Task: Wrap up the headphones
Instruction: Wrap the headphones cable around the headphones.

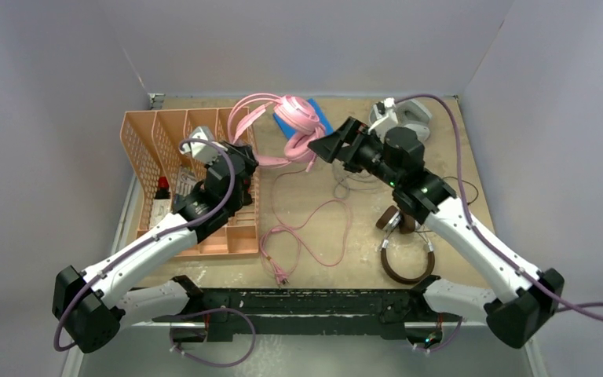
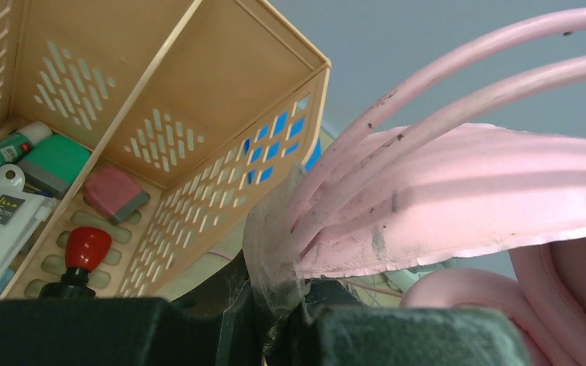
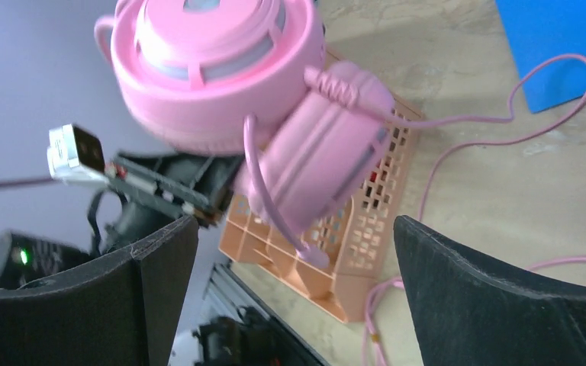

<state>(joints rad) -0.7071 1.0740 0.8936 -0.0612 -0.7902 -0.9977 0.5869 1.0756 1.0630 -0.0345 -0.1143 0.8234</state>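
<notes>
Mid-wrap on the pink headset (image 1: 298, 118): held up off the table by its band, pinched tight in the left gripper (image 1: 248, 161), just beside the organizer (image 1: 149, 133). Facing the ear cups from the other side with the right gripper (image 1: 328, 141), opened wide and holding nothing. Looks like the pass-to-the-right-gripper step, with most of the pink cable (image 1: 314, 228) lying in loose loops on the table below. Next up, probably: close the right gripper on the headset itself. Tight on the left against the organizer wall; more open room at centre table. Worth watching the brown headset (image 1: 404, 251) beside the right forearm and the grey headset (image 1: 408, 118) behind the right wrist, both seemingly not yet wrapped, with thin cords close enough to snag.
</notes>
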